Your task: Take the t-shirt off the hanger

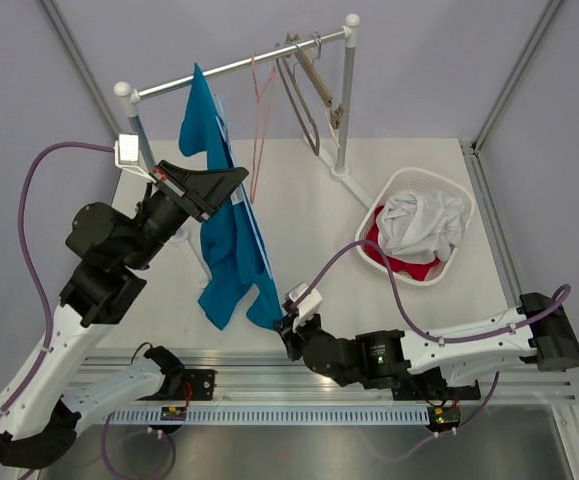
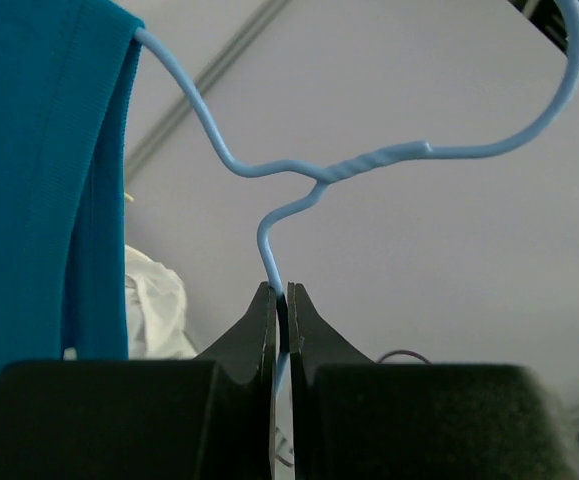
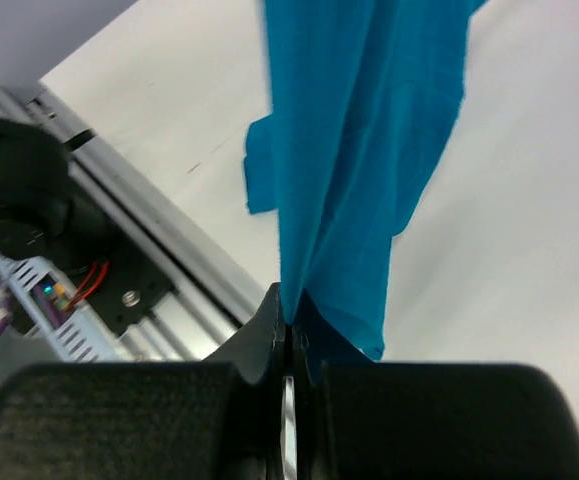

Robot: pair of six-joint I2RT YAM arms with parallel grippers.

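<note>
A teal t-shirt (image 1: 231,235) hangs on a light-blue wire hanger (image 2: 299,180). My left gripper (image 1: 231,184) is shut on the hanger's wire just below its twisted neck, as the left wrist view (image 2: 284,300) shows, with the shirt's collar (image 2: 49,170) to the left. My right gripper (image 1: 281,325) is shut on the shirt's sleeve, and the fabric (image 3: 354,150) rises straight up from its jaws (image 3: 289,325). The shirt hangs stretched between the two grippers, above the table's near left part.
A metal rack (image 1: 239,65) stands at the back with a red hanger (image 1: 261,110) and dark hangers (image 1: 309,95). A white basket (image 1: 409,225) of clothes sits at the right. The aluminium rail (image 1: 299,385) runs along the near edge.
</note>
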